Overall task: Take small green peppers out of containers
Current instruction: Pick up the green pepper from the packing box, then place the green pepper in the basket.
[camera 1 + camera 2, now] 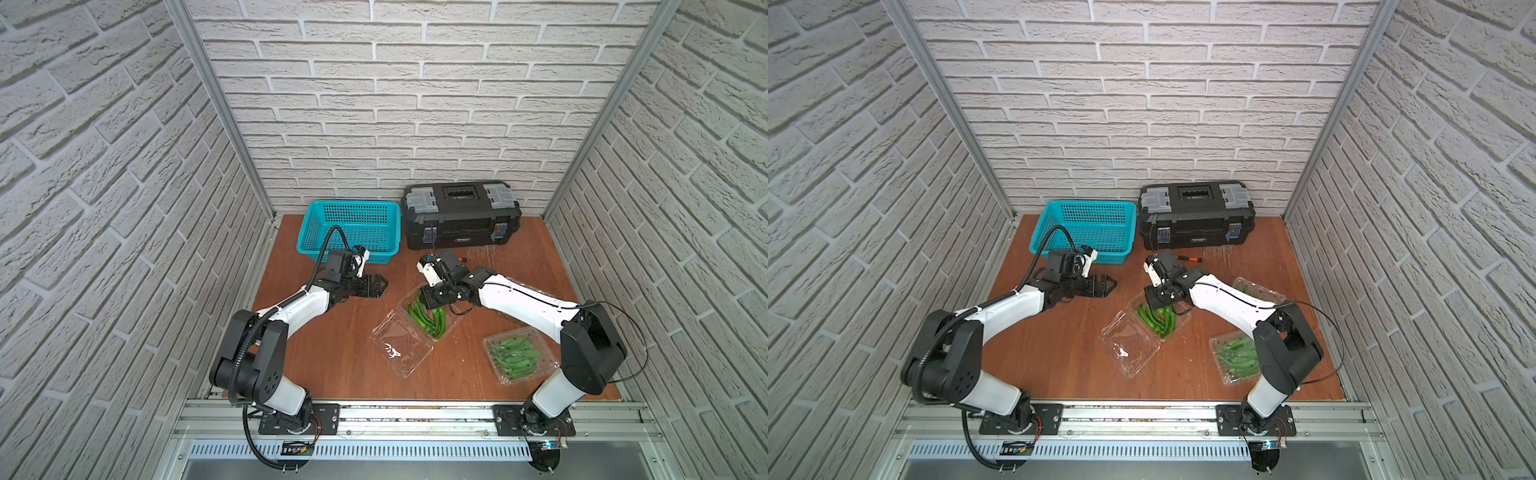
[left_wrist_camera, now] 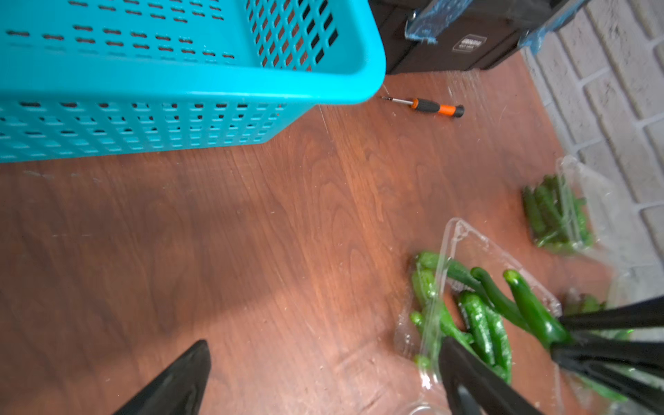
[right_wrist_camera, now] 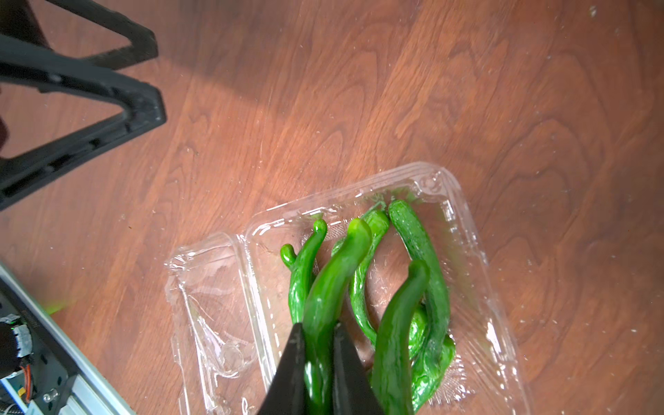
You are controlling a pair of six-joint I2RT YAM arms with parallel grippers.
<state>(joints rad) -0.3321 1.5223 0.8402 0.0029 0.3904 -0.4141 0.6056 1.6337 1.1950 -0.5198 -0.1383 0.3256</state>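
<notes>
An open clear container lies mid-table with several small green peppers in its tray. My right gripper is above that tray and is shut on one pepper, which rises above the others; a second pepper stands up right beside the jaws. A closed container full of peppers sits at the front right under the right arm. Another container shows behind that arm. My left gripper hovers open over bare wood, left of the open container, holding nothing.
A teal perforated basket stands at the back left, just beyond the left wrist. A black toolbox sits against the back wall. An orange-and-black screwdriver lies in front of the toolbox. Brick walls enclose three sides.
</notes>
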